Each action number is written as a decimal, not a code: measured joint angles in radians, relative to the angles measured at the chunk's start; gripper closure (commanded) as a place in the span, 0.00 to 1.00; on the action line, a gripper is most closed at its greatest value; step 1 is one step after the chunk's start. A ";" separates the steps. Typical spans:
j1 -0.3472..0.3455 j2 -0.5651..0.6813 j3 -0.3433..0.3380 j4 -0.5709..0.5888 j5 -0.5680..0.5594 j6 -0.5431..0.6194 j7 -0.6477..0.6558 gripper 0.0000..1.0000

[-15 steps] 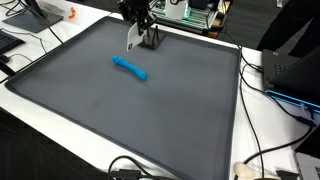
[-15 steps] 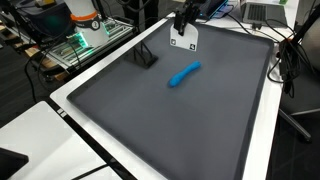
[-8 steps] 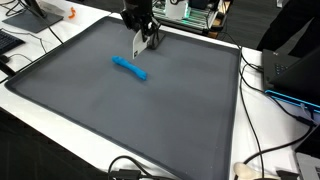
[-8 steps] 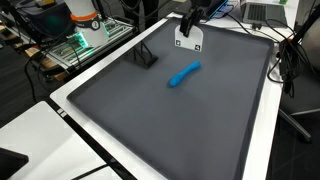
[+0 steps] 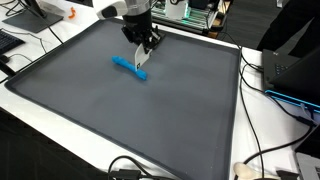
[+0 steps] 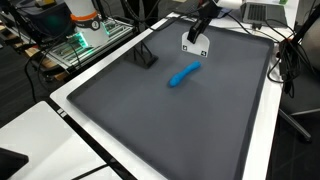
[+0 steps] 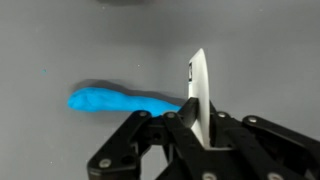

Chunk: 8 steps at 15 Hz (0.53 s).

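Note:
My gripper [image 7: 190,128] is shut on a thin white flat piece [image 7: 198,82] with small dark marks, held edge-on between the fingers. In both exterior views the piece [image 5: 141,59] [image 6: 192,44] hangs just above the dark grey mat [image 5: 150,120], below the gripper [image 5: 146,42] [image 6: 202,27]. A blue elongated object [image 5: 130,68] [image 6: 183,74] lies on the mat right beside the piece. In the wrist view the blue object [image 7: 115,101] stretches to the left, its near end passing behind the piece.
A small black stand [image 6: 146,57] sits on the mat near its back edge. Black devices [image 6: 85,35], cables [image 5: 262,160] and an orange item [image 5: 71,14] ring the white table border [image 5: 40,110]. A laptop [image 6: 262,12] stands at a far corner.
The gripper has carried the white piece away from the black stand and down toward the blue object, tilting it. The blue object has stayed in place.

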 measured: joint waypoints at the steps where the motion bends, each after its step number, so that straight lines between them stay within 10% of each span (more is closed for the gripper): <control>1: 0.001 0.014 -0.001 0.013 0.000 -0.001 0.000 0.98; 8: 0.007 0.097 -0.011 0.109 0.000 -0.029 0.000 0.98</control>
